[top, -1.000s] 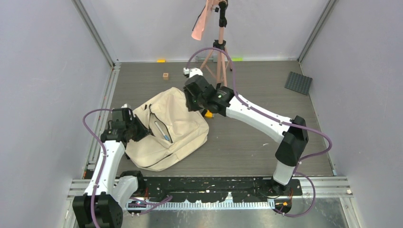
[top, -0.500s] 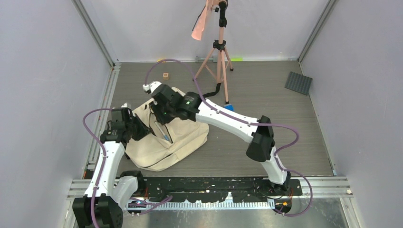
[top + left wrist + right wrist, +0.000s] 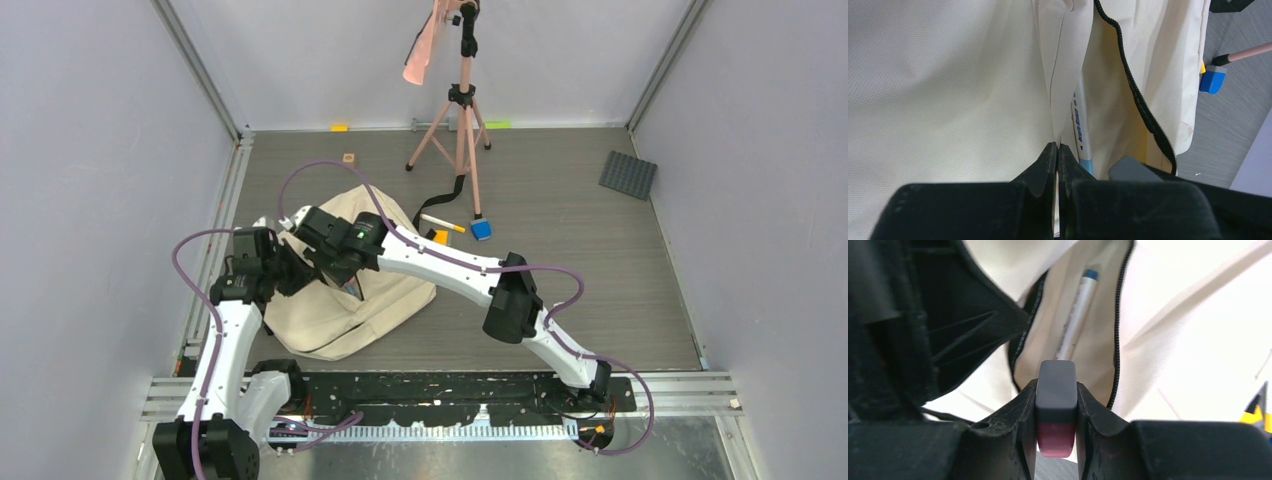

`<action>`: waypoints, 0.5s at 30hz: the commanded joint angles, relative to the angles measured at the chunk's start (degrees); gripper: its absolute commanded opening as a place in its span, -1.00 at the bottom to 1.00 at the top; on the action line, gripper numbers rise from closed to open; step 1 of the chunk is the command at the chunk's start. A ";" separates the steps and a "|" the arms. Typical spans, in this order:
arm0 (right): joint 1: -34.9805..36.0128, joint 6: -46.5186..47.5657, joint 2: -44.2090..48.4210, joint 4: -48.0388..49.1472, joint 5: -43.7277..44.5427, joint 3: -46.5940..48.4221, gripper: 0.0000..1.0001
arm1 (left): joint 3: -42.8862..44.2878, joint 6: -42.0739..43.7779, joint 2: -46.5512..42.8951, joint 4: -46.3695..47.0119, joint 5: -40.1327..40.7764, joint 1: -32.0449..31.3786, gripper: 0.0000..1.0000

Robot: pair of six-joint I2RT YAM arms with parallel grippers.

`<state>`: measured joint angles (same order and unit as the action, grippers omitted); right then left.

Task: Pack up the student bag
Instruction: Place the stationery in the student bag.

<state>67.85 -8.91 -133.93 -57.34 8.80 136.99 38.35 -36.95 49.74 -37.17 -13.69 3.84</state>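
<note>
The beige canvas student bag (image 3: 385, 290) lies on the table at left, its black zip (image 3: 1138, 95) open. A white pen with a blue end (image 3: 1080, 130) lies inside the open pocket; it also shows in the right wrist view (image 3: 1075, 315). My left gripper (image 3: 1057, 150) is shut on the bag's cloth edge (image 3: 1063, 75) beside the opening. My right gripper (image 3: 1057, 395) is shut on a small grey and magenta block (image 3: 1057, 405), held just above the opening (image 3: 1083, 355). In the top view the right gripper (image 3: 320, 240) hovers over the bag next to the left gripper (image 3: 290, 272).
A pink tripod (image 3: 460, 110) stands at the back. A white marker (image 3: 442, 223), a blue block (image 3: 481, 229) and a yellow piece (image 3: 438, 237) lie right of the bag. A small wooden cube (image 3: 348, 158) sits behind it. A dark grey plate (image 3: 628, 174) lies far right.
My right arm has swung left from beside the tripod to over the bag's opening, carrying the block. The left gripper has stayed in place, holding the bag's edge.
</note>
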 commanded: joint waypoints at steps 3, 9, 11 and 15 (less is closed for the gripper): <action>-0.18 2.26 0.47 -0.59 7.78 2.11 -0.80 | 1.99 -0.14 -1.38 0.90 -0.33 0.19 -1.00; -0.18 2.14 0.15 -0.54 8.00 2.53 -0.30 | 2.17 -0.26 -1.17 0.96 -0.35 0.16 -1.00; -0.19 2.14 -0.06 -0.50 8.11 2.92 -0.16 | 2.17 -0.22 -1.27 1.00 -0.37 0.20 -1.00; -0.18 2.08 -0.19 -0.44 7.90 3.20 0.03 | 2.17 -0.22 -1.42 0.90 -0.34 0.18 -1.00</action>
<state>67.77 -7.46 -134.21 -57.93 15.05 137.40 38.35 -37.10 49.47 -37.17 -13.69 3.81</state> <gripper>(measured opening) 0.484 0.010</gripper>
